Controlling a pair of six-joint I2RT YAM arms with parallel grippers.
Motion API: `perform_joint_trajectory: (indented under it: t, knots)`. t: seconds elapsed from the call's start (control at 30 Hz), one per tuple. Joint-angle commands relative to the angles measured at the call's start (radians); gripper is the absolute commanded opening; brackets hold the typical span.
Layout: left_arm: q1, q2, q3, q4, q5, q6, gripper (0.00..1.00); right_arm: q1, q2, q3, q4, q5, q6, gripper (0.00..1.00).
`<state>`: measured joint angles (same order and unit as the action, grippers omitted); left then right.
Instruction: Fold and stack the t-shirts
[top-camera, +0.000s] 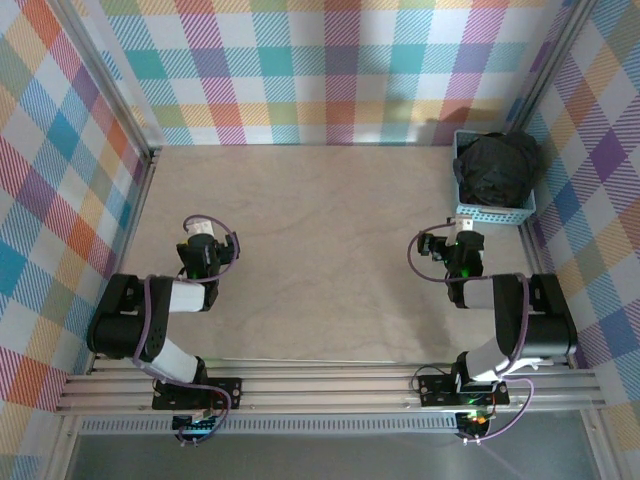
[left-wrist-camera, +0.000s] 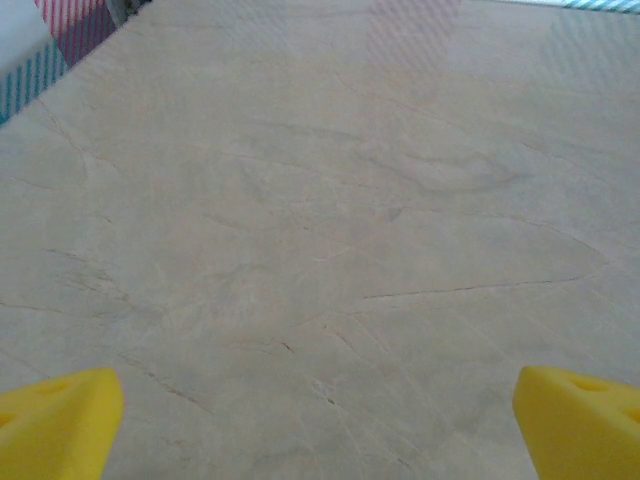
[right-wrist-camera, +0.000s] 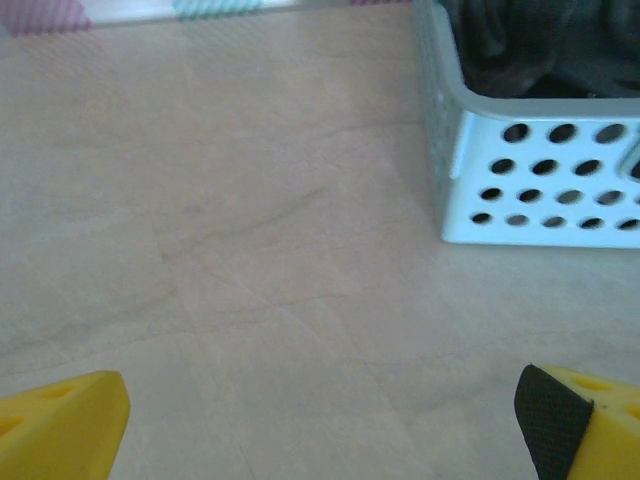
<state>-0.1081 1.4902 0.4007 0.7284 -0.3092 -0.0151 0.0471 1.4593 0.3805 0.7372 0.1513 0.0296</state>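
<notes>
The dark charcoal t-shirts (top-camera: 495, 165) lie crumpled in a heap inside the light-blue basket (top-camera: 495, 212) at the far right of the table. In the right wrist view the t-shirts (right-wrist-camera: 520, 50) fill the basket (right-wrist-camera: 540, 190) at the upper right. My right gripper (top-camera: 465, 228) sits just in front of the basket, open, its yellow fingertips (right-wrist-camera: 70, 420) wide apart over bare wood with nothing between them. On the left side of the table my left gripper (top-camera: 200, 225) is also open and empty, its fingertips (left-wrist-camera: 60, 420) spread over the tabletop.
Plaid walls with metal posts close the table (top-camera: 320, 250) in on the left, back and right. A metal rail (top-camera: 330, 390) carrying both arm bases runs along the near edge. The basket stands against the right wall.
</notes>
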Motion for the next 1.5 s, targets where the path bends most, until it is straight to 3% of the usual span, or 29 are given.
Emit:
perform_joint_trajectory:
  t: [0.0,0.07,0.1,0.13,0.2,0.23,0.27,0.3,0.33,0.43,0.5,0.6,0.73,0.97,1.13,1.37,1.47]
  knots:
    - [-0.074,-0.255,0.061,-0.155,-0.046,0.05,1.0,0.145,-0.293,0.113,-0.219,0.174,-0.112,1.0]
    - [-0.145,-0.42,0.107,-0.186,-0.084,0.067,1.0,0.256,-0.447,0.242,-0.341,0.275,-0.15,1.0]
    - [-0.185,-0.483,0.178,-0.249,-0.135,0.06,1.0,0.271,-0.487,0.361,-0.498,0.262,-0.059,1.0]
    - [-0.206,-0.525,0.29,-0.389,-0.179,-0.02,1.0,0.26,-0.493,0.482,-0.659,0.164,0.024,1.0]
    - [-0.192,-0.526,0.564,-0.807,-0.127,-0.255,1.0,0.248,-0.456,0.653,-0.833,0.046,0.155,1.0]
    - [-0.185,-0.495,0.7,-1.005,-0.116,-0.387,1.0,0.232,-0.423,0.7,-0.835,0.022,0.225,1.0]
    - [-0.175,-0.463,0.764,-1.055,-0.07,-0.432,1.0,0.2,-0.384,0.752,-0.842,-0.059,0.24,1.0]
    - [-0.136,-0.421,0.821,-1.062,0.077,-0.457,1.0,0.178,-0.326,0.838,-0.897,-0.074,0.264,1.0]
    - [-0.101,-0.372,0.882,-1.071,0.224,-0.49,1.0,0.172,-0.255,0.938,-0.982,0.004,0.282,1.0]
    - [-0.096,-0.224,1.066,-1.152,0.423,-0.541,1.0,0.122,-0.07,1.127,-1.156,0.165,0.323,0.91]
    - [-0.112,-0.169,1.128,-1.154,0.517,-0.56,0.97,0.045,0.022,1.174,-1.181,0.139,0.382,0.83]
    - [-0.161,-0.108,1.178,-1.139,0.603,-0.561,0.93,-0.051,0.177,1.255,-1.206,0.087,0.42,0.85]
    - [-0.216,-0.05,1.187,-1.136,0.643,-0.536,0.9,-0.12,0.369,1.342,-1.176,0.0,0.426,0.86]
    - [-0.255,-0.021,1.118,-1.065,0.705,-0.525,0.89,-0.199,0.643,1.526,-1.229,-0.035,0.448,0.86]
    - [-0.267,-0.027,1.097,-1.058,0.703,-0.518,0.87,-0.248,0.745,1.581,-1.237,-0.076,0.482,0.77]
    - [-0.268,-0.054,1.072,-1.052,0.7,-0.517,0.82,-0.268,0.755,1.539,-1.206,-0.081,0.505,0.62]
    - [-0.266,-0.068,1.065,-1.061,0.693,-0.513,0.8,-0.28,0.756,1.526,-1.196,-0.109,0.527,0.5]
